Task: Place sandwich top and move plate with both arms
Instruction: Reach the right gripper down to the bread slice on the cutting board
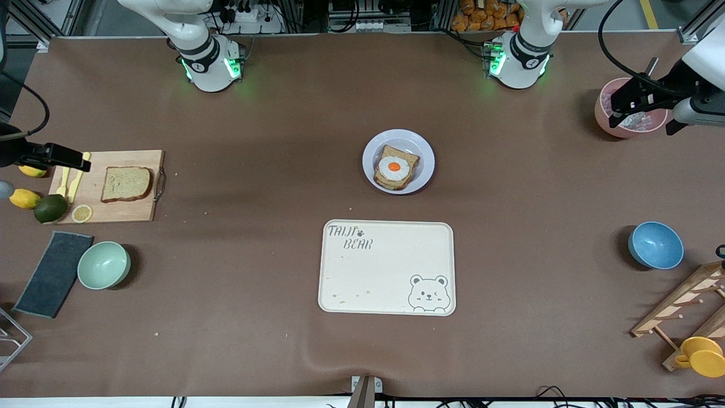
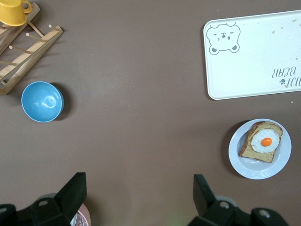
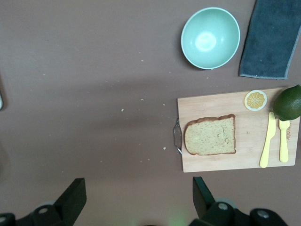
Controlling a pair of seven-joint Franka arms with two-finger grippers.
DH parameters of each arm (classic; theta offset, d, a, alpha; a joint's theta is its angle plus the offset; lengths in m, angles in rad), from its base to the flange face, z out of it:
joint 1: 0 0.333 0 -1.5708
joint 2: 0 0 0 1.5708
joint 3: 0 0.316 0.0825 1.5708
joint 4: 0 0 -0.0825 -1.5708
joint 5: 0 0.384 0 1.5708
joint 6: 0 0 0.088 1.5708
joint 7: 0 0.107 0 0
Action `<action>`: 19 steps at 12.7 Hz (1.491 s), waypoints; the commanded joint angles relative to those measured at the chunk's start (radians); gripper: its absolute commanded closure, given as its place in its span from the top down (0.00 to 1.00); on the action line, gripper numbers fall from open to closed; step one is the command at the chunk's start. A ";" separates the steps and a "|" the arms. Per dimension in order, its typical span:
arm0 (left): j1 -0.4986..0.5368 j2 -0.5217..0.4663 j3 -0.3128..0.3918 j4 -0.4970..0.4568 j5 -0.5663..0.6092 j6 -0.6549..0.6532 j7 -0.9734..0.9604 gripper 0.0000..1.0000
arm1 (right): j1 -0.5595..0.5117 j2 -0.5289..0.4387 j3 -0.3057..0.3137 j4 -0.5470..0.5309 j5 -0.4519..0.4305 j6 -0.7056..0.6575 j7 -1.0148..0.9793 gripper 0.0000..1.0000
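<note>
The sandwich top (image 1: 127,183) (image 3: 210,135), a brown bread slice, lies flat on a wooden cutting board (image 1: 113,212) at the right arm's end of the table. The white plate (image 1: 423,152) (image 2: 237,160) sits mid-table and carries an egg-topped toast (image 1: 395,168) (image 2: 265,141). My right gripper (image 1: 68,158) (image 3: 138,195) hangs open and empty high over the board's edge, apart from the bread. My left gripper (image 1: 643,124) (image 2: 139,193) is open and empty, up over a pink bowl (image 1: 609,122) at the left arm's end.
A cream bear-print tray (image 1: 387,266) lies nearer the camera than the plate. A green bowl (image 1: 103,264) and dark cloth (image 1: 54,273) sit near the board. A blue bowl (image 1: 656,245) and a wooden rack (image 1: 679,306) with a yellow cup stand at the left arm's end.
</note>
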 commanded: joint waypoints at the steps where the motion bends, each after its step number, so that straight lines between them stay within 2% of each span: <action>1: 0.007 0.011 0.003 0.027 -0.026 -0.005 -0.001 1.00 | -0.066 -0.007 0.009 -0.093 0.032 0.055 -0.083 1.00; 4: 0.012 0.008 0.005 0.021 -0.030 0.004 0.004 1.00 | -0.147 0.036 0.009 -0.114 0.053 0.065 -0.172 1.00; 9: 0.012 0.008 0.004 0.016 -0.029 0.004 -0.001 1.00 | -0.274 0.161 0.009 -0.131 0.091 0.126 -0.362 1.00; 13: 0.013 0.006 -0.002 0.008 -0.026 0.004 -0.001 1.00 | -0.340 0.181 0.009 -0.249 0.111 0.268 -0.504 1.00; 16: 0.019 0.000 -0.002 0.004 -0.029 0.008 -0.001 1.00 | -0.383 0.246 0.009 -0.249 0.114 0.315 -0.621 1.00; 19: 0.019 -0.001 0.000 0.004 -0.030 0.011 0.001 1.00 | -0.434 0.327 0.011 -0.251 0.142 0.361 -0.703 0.89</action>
